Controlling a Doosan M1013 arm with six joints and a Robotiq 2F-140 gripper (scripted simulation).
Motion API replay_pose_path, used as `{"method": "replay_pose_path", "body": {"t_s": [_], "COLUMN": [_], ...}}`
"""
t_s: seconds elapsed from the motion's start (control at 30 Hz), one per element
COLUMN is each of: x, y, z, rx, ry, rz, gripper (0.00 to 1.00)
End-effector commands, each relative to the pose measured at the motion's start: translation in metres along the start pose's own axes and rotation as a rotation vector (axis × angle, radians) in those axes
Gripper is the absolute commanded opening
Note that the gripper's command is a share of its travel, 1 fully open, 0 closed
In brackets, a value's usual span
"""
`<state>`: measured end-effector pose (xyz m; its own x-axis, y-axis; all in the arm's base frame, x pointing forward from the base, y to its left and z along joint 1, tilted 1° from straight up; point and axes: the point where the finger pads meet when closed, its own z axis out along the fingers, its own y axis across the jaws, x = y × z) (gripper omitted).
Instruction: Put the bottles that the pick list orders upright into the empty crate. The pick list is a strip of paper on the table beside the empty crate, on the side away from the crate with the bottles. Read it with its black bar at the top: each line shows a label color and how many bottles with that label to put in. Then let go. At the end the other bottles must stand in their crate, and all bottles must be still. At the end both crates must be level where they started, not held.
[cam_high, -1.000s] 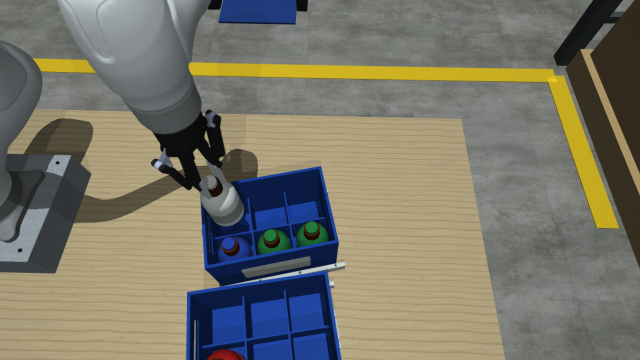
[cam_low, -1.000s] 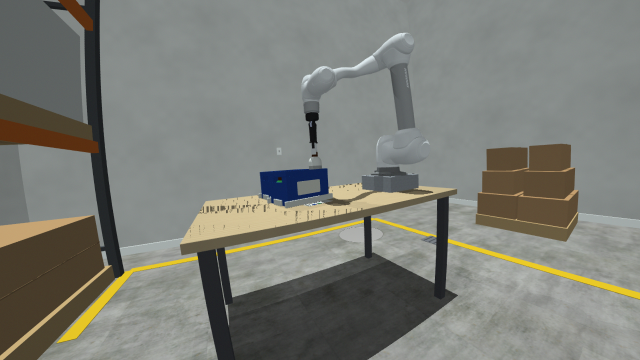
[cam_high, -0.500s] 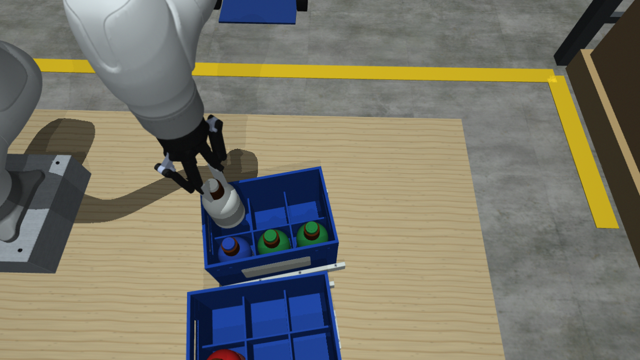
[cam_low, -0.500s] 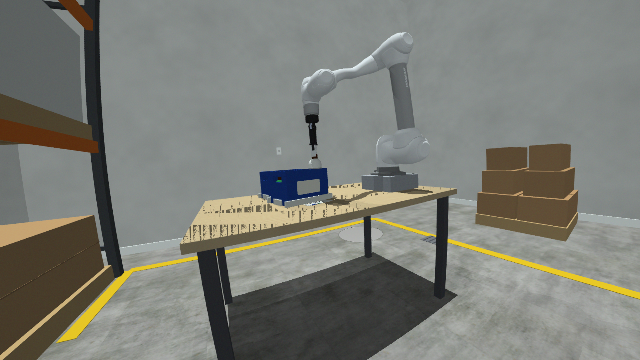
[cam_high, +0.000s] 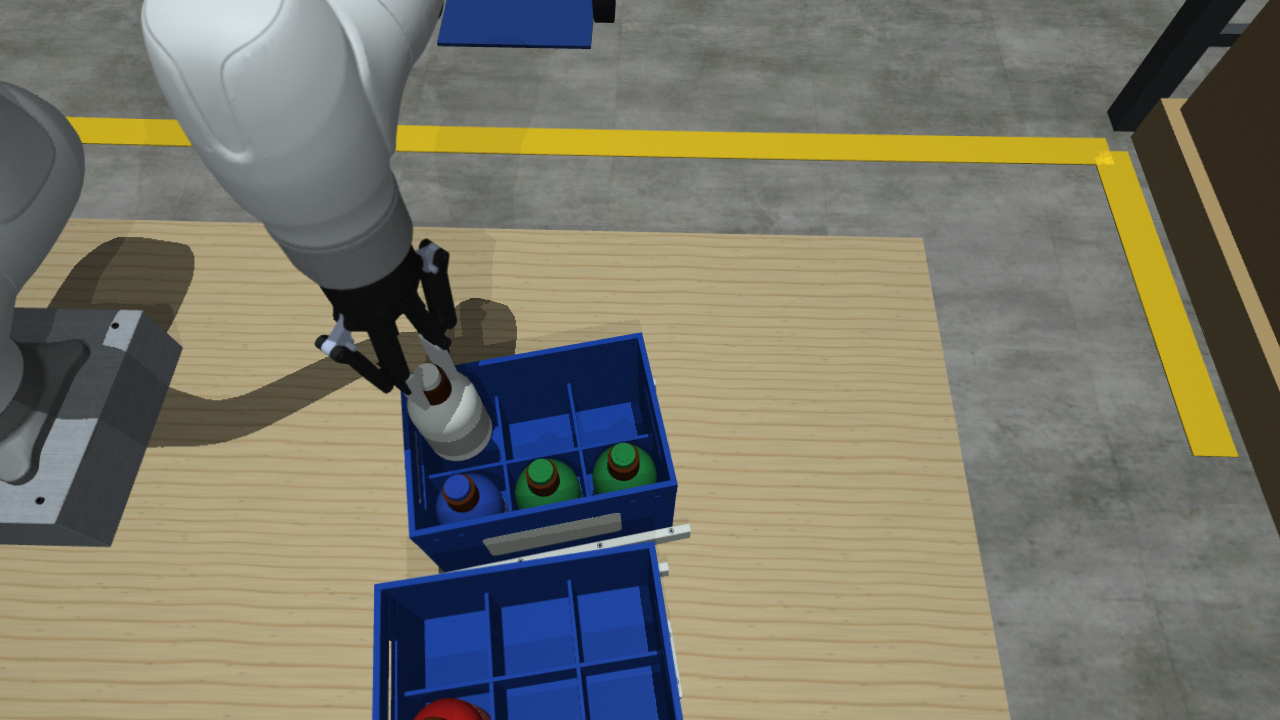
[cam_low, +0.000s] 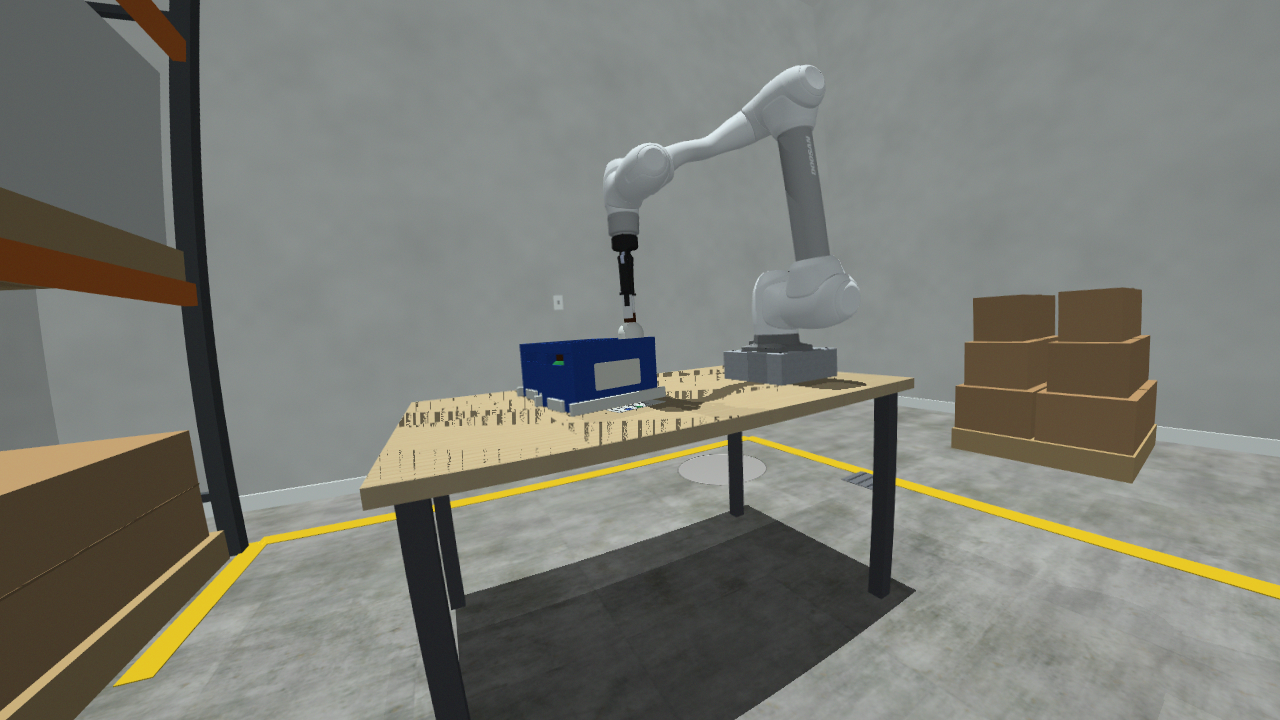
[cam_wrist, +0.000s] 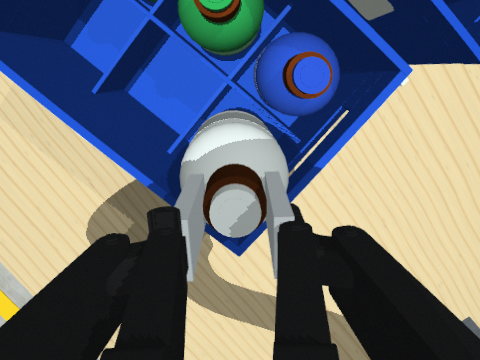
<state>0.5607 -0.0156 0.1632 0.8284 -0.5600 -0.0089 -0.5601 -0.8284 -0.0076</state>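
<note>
My gripper (cam_high: 427, 380) is shut on the brown neck of a white bottle (cam_high: 449, 419), which hangs upright in the far-left corner cell of the farther blue crate (cam_high: 537, 447). From the side, only the bottle's top (cam_low: 631, 329) shows above the crate rim. In the wrist view, the fingers clamp the neck of the white bottle (cam_wrist: 234, 160) over the crate's corner cell. The same crate holds a blue bottle (cam_high: 467, 497) and two green bottles (cam_high: 546, 481) (cam_high: 623, 467) in its near row. The nearer blue crate (cam_high: 528, 640) holds a red bottle (cam_high: 450, 711) at the frame's bottom edge.
A thin white strip (cam_high: 581, 546) lies on the table between the two crates. The arm's grey base block (cam_high: 62, 429) stands at the table's left. The table's right edge is at about (cam_high: 948, 447). Cardboard boxes (cam_low: 1056, 376) and shelving stand off the table.
</note>
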Motion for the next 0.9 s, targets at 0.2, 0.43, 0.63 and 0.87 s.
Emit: {"method": "replay_pose_path", "body": {"t_s": [0.2,0.43,0.63,0.87], "x": [0.000,0.000,0.000,0.000], "y": [0.000,0.000,0.000,0.000], "z": [0.006,0.013,0.019,0.024], "rx": [0.000,0.000,0.000,0.000], "ry": [0.000,0.000,0.000,0.000], "rz": [0.000,0.000,0.000,0.000], "gripper": [0.00,0.00,0.00,0.00]}}
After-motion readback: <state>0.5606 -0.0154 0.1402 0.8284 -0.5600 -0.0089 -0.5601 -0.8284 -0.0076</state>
